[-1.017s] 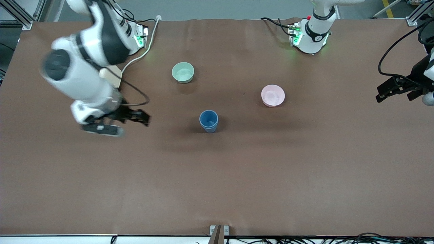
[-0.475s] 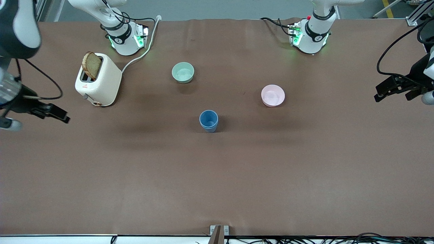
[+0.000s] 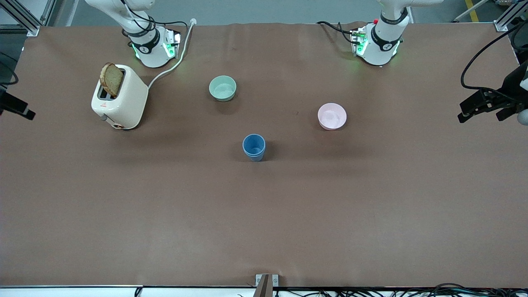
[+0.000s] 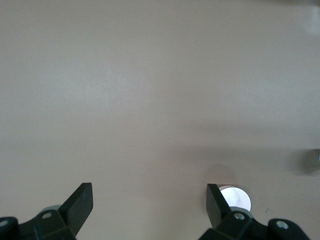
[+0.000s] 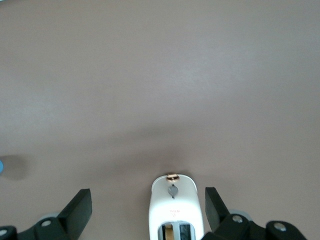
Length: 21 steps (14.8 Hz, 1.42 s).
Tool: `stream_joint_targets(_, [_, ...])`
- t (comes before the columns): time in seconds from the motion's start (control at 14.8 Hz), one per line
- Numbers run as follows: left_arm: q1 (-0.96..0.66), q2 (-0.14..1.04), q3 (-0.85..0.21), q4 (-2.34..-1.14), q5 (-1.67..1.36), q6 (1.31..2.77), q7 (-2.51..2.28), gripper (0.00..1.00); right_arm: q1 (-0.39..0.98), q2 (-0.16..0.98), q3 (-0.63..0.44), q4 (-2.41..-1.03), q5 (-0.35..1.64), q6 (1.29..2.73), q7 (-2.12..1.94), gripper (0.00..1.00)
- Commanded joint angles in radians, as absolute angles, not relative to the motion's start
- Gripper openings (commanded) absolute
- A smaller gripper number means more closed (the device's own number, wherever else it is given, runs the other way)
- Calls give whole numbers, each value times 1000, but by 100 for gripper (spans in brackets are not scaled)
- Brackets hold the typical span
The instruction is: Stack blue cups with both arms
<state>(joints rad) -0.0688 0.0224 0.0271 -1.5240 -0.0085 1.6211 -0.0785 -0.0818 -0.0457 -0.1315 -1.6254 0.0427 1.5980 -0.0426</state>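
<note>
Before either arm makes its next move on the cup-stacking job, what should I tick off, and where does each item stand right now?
1. Cups nested: ok. The blue cups stand as one upright stack mid-table, a second rim showing just below the top one.
2. Left gripper empty: ok, fingers open, nothing between them, over the left arm's end of the table.
3. Right gripper empty: ok, open, over the toaster.
4. Stack free of neighbours: ok. The pink bowl and green bowl sit apart from it.
5. Stack seated fully: cannot tell.

Cream toaster [image 3: 122,103] holding bread slice [image 3: 111,79]; green bowl [image 3: 222,88], pink bowl [image 3: 332,116] well apart.
</note>
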Motion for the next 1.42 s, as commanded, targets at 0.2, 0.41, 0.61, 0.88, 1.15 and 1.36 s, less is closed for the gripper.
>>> stream_joint_targets(0.2, [-72,23,26,-1505,-15,1601,-71,100,-98,-114,-114,-1615,11,1534,-119,100])
stream_joint_targets(0.41, [-71,25,26,-1505,-15,1601,-72,100,-91,-101,-110,-1551,11,1481,-141,100])
stream_joint_targets(0.61, [-74,25,26,-1505,-18,1601,-75,100,-97,-57,-109,-1500,9,1473,-160,100])
stream_joint_targets(0.88, [-72,25,26,-1505,-20,1601,-74,100,-89,-54,-107,-1514,9,1467,-166,100])
stream_joint_targets(1.15, [-75,25,26,-1505,-17,1601,-74,100,-87,-55,-107,-1528,8,1471,-183,100])
stream_joint_targets(1.36, [-74,25,26,-1505,-18,1601,-72,100,-87,-55,-107,-1528,8,1468,-184,100])
